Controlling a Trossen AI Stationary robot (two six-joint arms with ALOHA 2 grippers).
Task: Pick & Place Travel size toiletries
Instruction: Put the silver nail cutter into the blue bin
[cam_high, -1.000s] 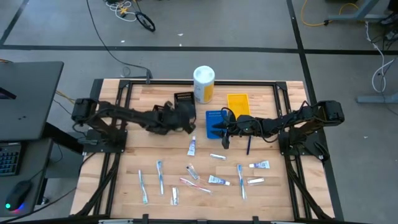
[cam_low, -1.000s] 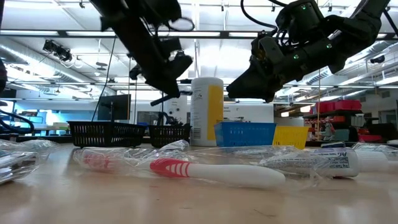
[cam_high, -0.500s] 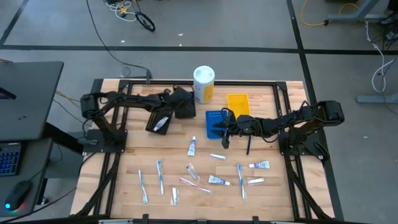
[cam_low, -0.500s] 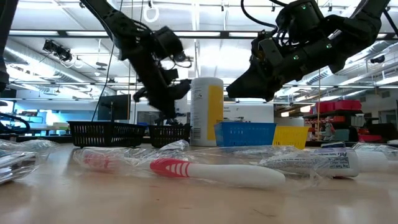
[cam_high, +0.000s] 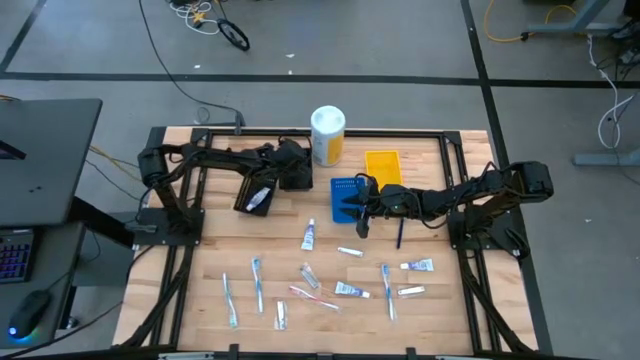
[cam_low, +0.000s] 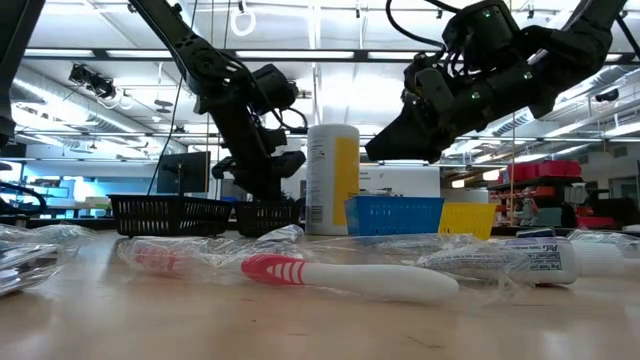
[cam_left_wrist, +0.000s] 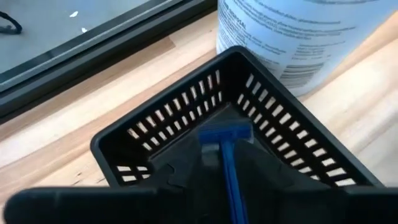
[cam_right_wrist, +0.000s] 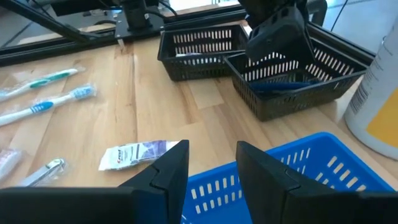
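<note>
Left gripper (cam_high: 292, 172) poised over the black slotted plastic basket (cam_left_wrist: 186, 130), fingers parted around a dark blue razor (cam_left_wrist: 227, 162) for drop-in; right gripper (cam_right_wrist: 211, 165), fingers apart and empty, waits above the blue plastic basket (cam_right_wrist: 298, 171)

The blue razor (cam_left_wrist: 225, 163) runs off the left wrist view's edge, so only its head and part of the handle show, and whether the dark fingers (cam_left_wrist: 186, 177) around it touch it cannot be told. From above, the left gripper (cam_high: 291, 170) covers most of the far black basket (cam_high: 294, 156). The white canister (cam_left_wrist: 298, 31) is cut off by that wrist view's edge, its print too blurred to read. In the low view the near wrapped toothbrush (cam_low: 340, 277) is blurred, and the packets on the right (cam_low: 520, 260) cannot be identified.
</note>
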